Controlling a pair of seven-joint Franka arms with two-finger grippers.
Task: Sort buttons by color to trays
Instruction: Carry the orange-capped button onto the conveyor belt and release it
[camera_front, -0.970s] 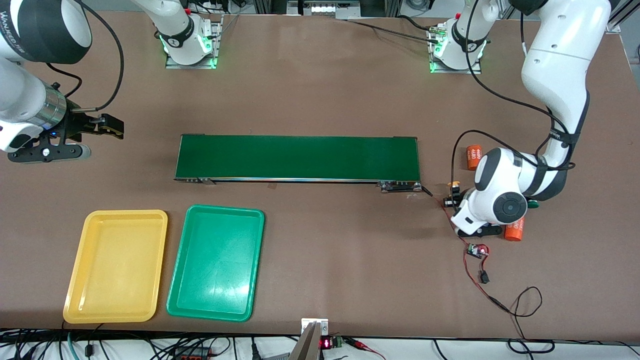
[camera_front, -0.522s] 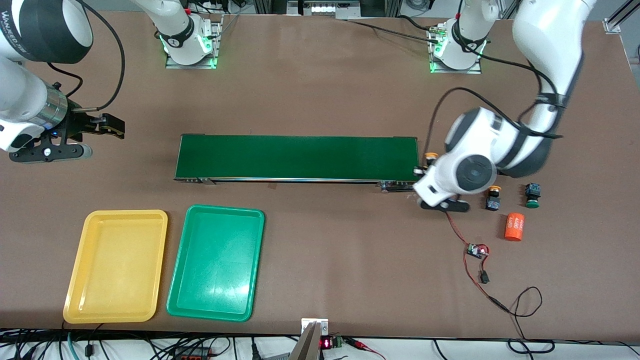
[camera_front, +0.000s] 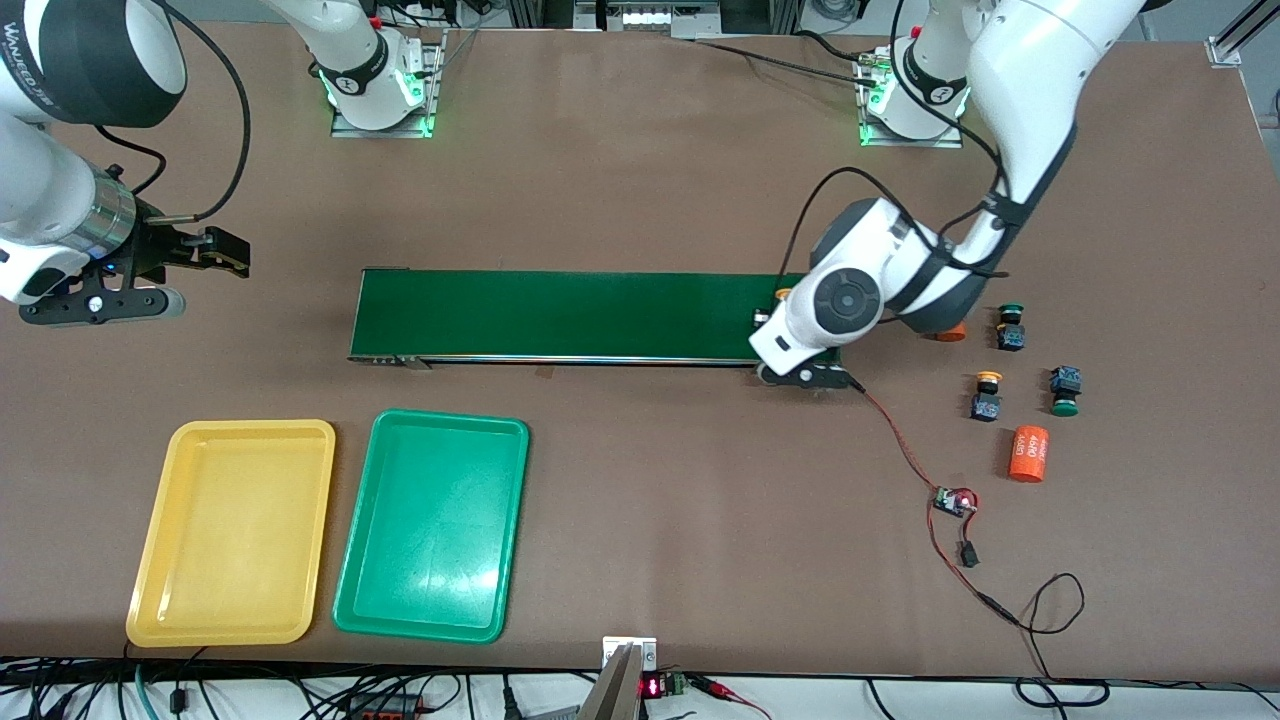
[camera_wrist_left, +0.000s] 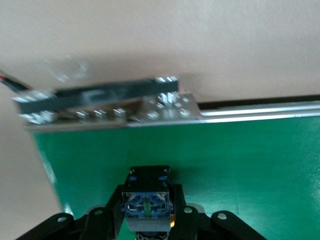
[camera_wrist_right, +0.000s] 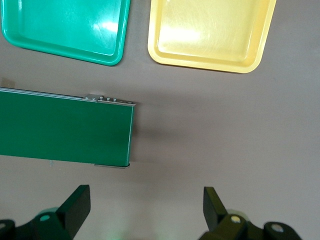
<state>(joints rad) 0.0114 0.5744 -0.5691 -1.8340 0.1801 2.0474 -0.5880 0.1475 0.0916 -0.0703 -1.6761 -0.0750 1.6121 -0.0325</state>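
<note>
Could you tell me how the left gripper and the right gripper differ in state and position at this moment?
The left gripper is shut on a button, while the right gripper holds nothing, its jaws open. The left gripper is over the conveyor belt at the left arm's end; the right gripper waits over bare table off the belt's right-arm end. Both are black two-finger grippers.

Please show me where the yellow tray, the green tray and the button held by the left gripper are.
yellow tray (camera_front: 232, 530), front view, bare floor of the tray.
green tray (camera_front: 432, 522), front view, bare floor of the tray.
held button (camera_wrist_left: 146, 206), left wrist view, its blue-black body between the fingers.
</note>
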